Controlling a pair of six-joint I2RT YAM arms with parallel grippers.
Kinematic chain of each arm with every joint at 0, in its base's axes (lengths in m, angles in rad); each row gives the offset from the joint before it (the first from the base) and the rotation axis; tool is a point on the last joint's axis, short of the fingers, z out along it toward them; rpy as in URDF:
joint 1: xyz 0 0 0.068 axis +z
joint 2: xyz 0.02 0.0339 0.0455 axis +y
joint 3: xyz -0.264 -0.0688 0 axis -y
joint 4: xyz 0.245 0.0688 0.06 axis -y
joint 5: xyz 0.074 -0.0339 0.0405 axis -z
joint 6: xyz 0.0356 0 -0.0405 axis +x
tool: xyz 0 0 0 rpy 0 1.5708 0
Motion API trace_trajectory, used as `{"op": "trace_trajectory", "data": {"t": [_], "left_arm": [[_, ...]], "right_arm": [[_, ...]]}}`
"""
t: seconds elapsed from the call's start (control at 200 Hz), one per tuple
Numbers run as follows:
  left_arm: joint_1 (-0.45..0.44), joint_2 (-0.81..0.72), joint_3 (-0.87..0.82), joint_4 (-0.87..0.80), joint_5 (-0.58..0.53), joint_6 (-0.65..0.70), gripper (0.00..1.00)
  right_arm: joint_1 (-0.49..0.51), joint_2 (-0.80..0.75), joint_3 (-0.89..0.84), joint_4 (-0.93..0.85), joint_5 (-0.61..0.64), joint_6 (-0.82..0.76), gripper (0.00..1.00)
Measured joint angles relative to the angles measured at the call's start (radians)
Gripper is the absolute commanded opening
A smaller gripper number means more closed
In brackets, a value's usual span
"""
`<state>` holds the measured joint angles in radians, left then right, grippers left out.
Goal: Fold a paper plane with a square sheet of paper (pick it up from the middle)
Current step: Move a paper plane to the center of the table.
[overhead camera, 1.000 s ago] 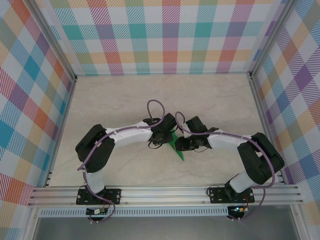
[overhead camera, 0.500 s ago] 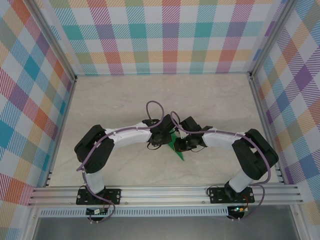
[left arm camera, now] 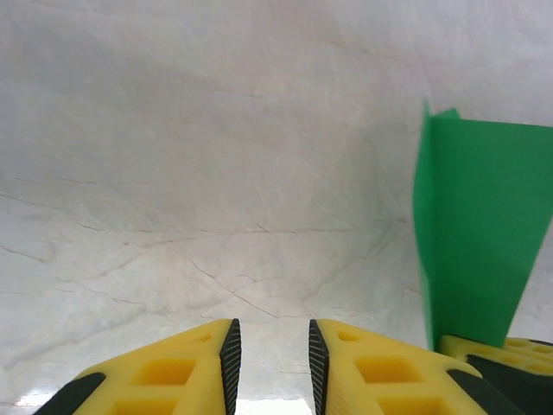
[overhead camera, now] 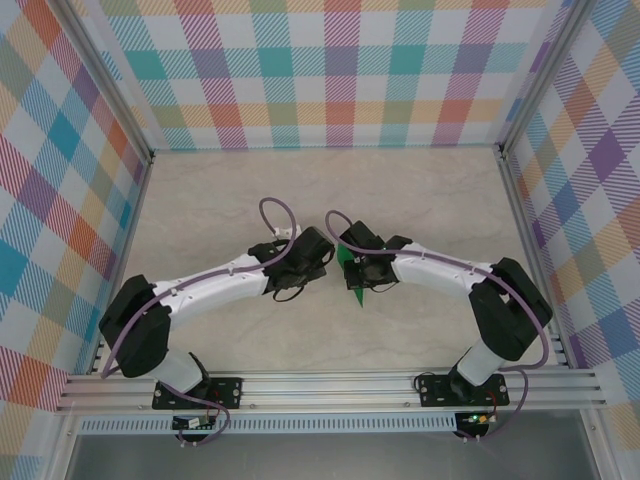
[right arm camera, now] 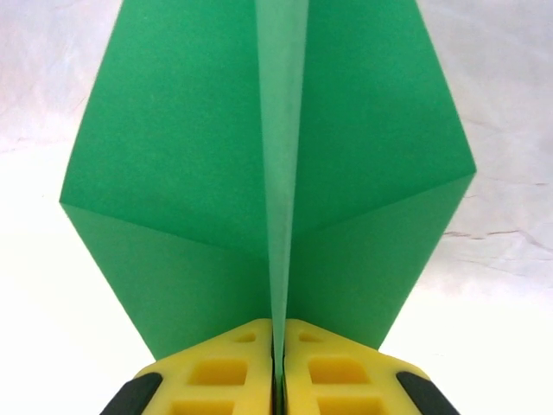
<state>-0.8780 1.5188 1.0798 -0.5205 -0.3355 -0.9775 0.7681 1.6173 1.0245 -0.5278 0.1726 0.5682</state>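
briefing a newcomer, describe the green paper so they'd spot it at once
On the pale table, look where the two arms meet. The folded green paper is pinched along its centre crease in the yellow fingers of the right gripper, the only green thing.

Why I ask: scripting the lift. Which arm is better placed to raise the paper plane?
Right: right fingers pinch the paper plane at its centre fold; left fingers stand open beside it, empty.

The paper plane [overhead camera: 352, 287] sat near the middle of the table [overhead camera: 420, 200].
Its central fold lay between the pressed-together jaws of the right gripper [right arm camera: 276, 333]; the left gripper [left arm camera: 270, 337] hung just left of it, apart, over bare table.
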Motion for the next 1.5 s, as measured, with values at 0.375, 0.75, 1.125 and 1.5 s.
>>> {"op": "trace_trajectory", "data": {"t": [0.375,0.75,1.125,1.5], "left_arm": [[0.012,-0.023,-0.056,-0.027,-0.045,-0.029,0.3],[0.013,-0.023,-0.056,-0.027,-0.044,-0.029,0.3],[0.013,-0.029,-0.057,-0.031,-0.055,-0.029,0.3],[0.013,-0.056,-0.076,-0.052,-0.07,-0.033,0.31]], "right_arm": [[0.012,0.185,0.068,-0.082,0.053,0.106,0.17],[0.012,0.193,0.071,-0.076,0.05,0.116,0.16],[0.005,0.188,0.097,-0.068,0.027,0.111,0.11],[-0.01,0.261,0.162,-0.038,0.0,0.1,0.17]]}}
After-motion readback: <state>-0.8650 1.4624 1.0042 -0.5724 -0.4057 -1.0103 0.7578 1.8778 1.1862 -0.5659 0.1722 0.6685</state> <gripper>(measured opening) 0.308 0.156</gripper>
